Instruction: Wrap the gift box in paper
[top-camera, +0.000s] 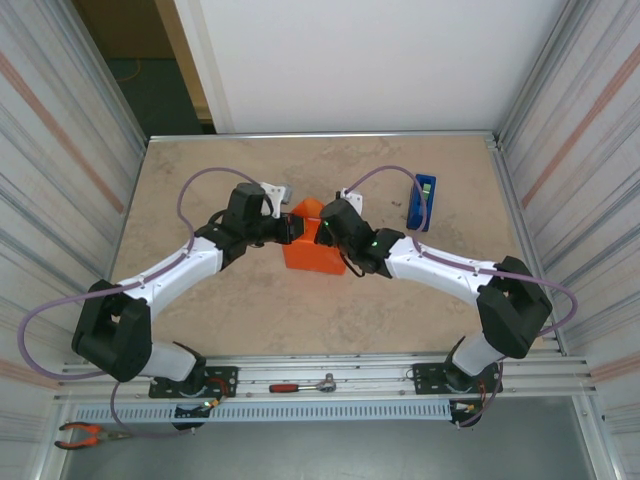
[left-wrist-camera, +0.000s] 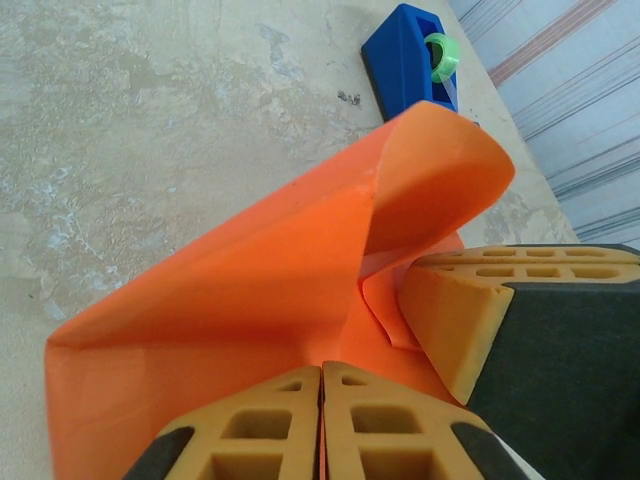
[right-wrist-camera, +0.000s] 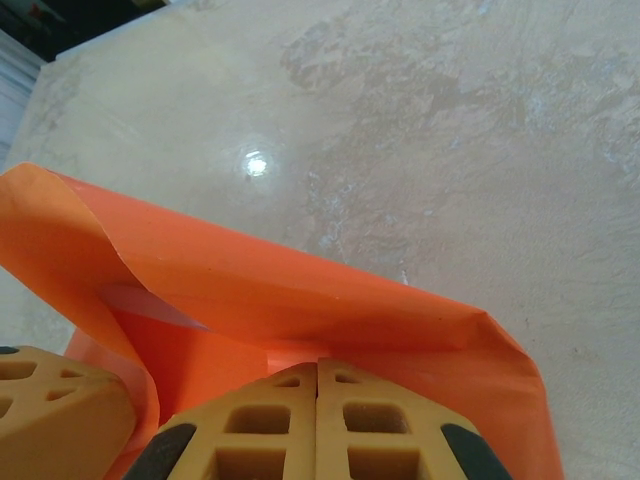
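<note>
The left hand (left-wrist-camera: 322, 425) is closed, its pads drawn together on what looks like a thin edge of the paper (left-wrist-camera: 240, 300). The right hand (right-wrist-camera: 318, 420) is closed too, tips pushed into a crease of the same sheet, though I cannot tell whether any paper is caught between them. From above, the two hands meet nose to nose over the orange bundle near the middle of the surface (top-camera: 200, 300). One finger of the right hand lies just beside the left hand's tips.

The sheet rises from the hands in a loose curl and folds over itself, so it is thin, light and springy. It creases where pressed and would likely flop open if let go. The gift box I judge to be covered under the fold. It is probably stiff enough to press against, yet light enough to skid on this smooth top.

The best hold is a free edge or corner of the paper, pinched flat and drawn taut gently, as it could tear. The blue tape dispenser (top-camera: 422, 202) stands well apart to the right.
</note>
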